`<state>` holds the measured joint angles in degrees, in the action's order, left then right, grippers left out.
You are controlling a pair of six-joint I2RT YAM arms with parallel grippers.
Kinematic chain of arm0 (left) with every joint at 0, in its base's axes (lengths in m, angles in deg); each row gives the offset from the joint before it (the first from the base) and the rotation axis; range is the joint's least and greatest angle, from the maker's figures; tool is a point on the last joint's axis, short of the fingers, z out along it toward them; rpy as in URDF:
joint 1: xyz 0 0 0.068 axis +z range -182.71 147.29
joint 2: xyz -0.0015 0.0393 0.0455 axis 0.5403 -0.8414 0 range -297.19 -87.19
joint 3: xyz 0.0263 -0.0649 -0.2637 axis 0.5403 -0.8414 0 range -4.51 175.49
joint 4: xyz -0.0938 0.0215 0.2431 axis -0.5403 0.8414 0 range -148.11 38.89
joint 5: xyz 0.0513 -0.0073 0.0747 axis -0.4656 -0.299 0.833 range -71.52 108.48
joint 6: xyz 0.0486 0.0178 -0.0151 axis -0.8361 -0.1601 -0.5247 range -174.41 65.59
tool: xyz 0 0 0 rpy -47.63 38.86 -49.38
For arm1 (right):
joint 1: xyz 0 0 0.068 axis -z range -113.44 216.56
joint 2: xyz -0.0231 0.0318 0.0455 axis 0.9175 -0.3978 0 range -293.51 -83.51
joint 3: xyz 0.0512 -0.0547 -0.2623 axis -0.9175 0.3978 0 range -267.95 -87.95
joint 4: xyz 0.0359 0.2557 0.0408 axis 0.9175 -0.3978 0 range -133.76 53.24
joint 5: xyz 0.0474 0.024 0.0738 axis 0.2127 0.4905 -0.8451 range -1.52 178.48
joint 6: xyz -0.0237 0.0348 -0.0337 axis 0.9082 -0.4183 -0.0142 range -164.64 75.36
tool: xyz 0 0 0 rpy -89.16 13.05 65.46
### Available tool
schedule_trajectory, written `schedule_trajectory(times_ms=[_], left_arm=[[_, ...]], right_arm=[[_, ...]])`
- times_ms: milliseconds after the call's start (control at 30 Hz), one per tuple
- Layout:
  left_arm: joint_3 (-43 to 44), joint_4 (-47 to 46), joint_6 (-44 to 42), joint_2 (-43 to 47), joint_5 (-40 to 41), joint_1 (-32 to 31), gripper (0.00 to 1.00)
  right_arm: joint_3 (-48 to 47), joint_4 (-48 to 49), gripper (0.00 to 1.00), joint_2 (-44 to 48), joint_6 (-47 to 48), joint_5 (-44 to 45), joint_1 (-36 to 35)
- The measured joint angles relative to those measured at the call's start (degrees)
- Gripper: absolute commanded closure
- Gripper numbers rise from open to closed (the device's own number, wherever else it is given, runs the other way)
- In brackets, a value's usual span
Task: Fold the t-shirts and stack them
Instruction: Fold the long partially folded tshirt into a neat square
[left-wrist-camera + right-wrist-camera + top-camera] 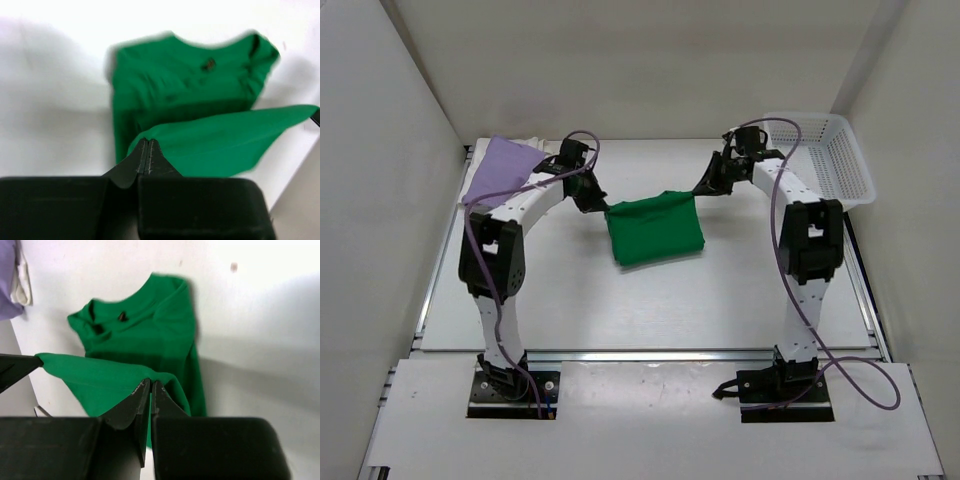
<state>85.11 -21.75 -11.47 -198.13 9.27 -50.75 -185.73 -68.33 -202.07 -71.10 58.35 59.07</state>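
As the left pincer (145,150) and right pincer (150,387) each pinch shut on a corner of the green t-shirt (655,238), its lifted edge hangs between them, the rest lying mid-surface (620,310). Far left, the lavender t-shirt (502,165) hides most of the cream t-shirt (21,287).

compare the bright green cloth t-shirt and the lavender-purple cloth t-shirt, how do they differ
The bright green cloth t-shirt sits in the middle; the lavender-purple cloth t-shirt lies far left. The left gripper and right gripper are each shut on a corner of the green one; no gripper holds the purple one. The green one's held edge is lifted; the purple one lies flat. Both are plain soft cloth.
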Motion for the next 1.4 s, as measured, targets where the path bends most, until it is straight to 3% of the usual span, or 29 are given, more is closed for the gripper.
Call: schedule_trajectory(times_ms=[233, 300, 333, 367, 467, 500, 567, 600, 667, 700, 767, 933, 1033, 1400], left_arm=[[2.64, -4.0, 1.55, -7.58, 2.36, 3.3, 0.95], [1.79, -5.81, 2.25, -7.45, 2.82, 3.82, 0.85], [1.51, -6.71, 2.82, -7.45, 3.08, 4.15, 0.68], [1.33, -7.39, 3.06, -7.45, 3.32, 4.55, 0.4], [1.2, -8.94, 3.65, -7.45, 3.21, 6.25, 0.25], [1.29, -9.07, 3.56, -7.45, 3.3, 6.64, 0.26], [1.31, -9.35, 3.28, -7.15, 4.17, 7.34, 0.44], [1.22, -9.51, 2.86, -6.71, 4.61, 7.56, 0.48], [1.16, -9.55, 2.25, -5.35, 5.2, 7.13, 0.68], [1.16, -9.66, 2.01, -4.5, 5.27, 6.43, 0.71], [0.7, -10.45, 1.6, -2.56, 5.22, 3.98, 0.73], [-8.63, -19.52, 5.05, 3.54, 1.16, -6.64, 0.76], [-15.61, -24.33, 8.07, 4.68, -2.6, -10.49, 0.76], [-25.22, -33.11, 12.39, -0.07, -6.84, -7.15, 0.76]], right_arm=[[-16.63, -2.14, 0.99, -15.87, 0.57, -1.9, -0.57], [-23.17, -3.91, 0.88, -19.96, 0.59, -2.29, -0.96], [-26.67, -4.55, 0.76, -21.88, 0.81, -2.19, -1.14], [-29.59, -4.9, 0.66, -23.41, 0.72, -2.16, -1.14], [-31.12, -4.63, 0.57, -23.76, 0.85, -2.54, -0.68], [-31.12, -4.83, 0.57, -23.56, 1.03, -2.78, -0.42], [-30.82, -5.46, 0.58, -22.95, 1.36, -3.13, 0.24], [-29.94, -5.84, 0.59, -22.18, 1.77, -3.32, 0.68], [-26.93, -6.54, 0.72, -19.26, 3.19, -3.39, 1.36], [-25.03, -7.13, 0.83, -17.29, 4.07, -3.37, 1.49], [-19.3, -7.61, 0.99, -11.61, 5.27, -3.34, 1.92], [6.05, -0.24, 1.0, 10.75, 5.14, -4.96, 1.11], [13.9, 3.19, 1.0, 17.4, 4.37, -7.89, -0.24], [13.7, 16.59, 1.0, -4.48, -1.01, -15.19, -4.42]])
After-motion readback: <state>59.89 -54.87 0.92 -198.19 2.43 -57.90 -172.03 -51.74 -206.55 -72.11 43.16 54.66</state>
